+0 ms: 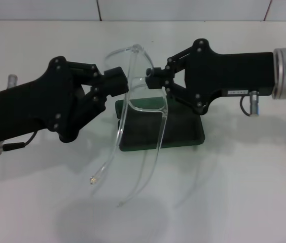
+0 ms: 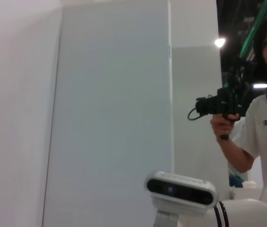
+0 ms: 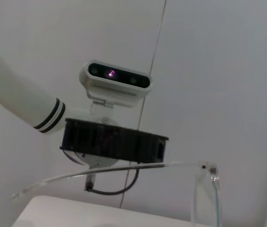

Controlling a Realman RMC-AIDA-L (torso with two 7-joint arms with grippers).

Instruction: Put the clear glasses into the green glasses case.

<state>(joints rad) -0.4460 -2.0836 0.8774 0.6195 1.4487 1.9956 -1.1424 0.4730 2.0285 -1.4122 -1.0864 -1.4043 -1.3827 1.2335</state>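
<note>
From my head camera, nearest me are the loose ends of the clear glasses [image 1: 133, 109]: their two long thin arms hang down toward me, tips over the white table [image 1: 244, 192], not touching it as far as I can tell. Higher up, both grippers meet at the lens. My left gripper [image 1: 118, 80] reaches in from the left with its fingers closed narrow on the glasses' left edge, and my right gripper [image 1: 152, 81] comes in from the right, fingers pinched on the lens near its middle (so the glasses are held in the air between the two). Behind and below them lies the green glasses case [image 1: 183, 134], flat on the table, partly hidden by the lens and the right gripper. Farther back the table meets a pale wall. In my right wrist camera, one clear arm and hinge of the glasses [image 3: 204, 166] cross the view.
</note>
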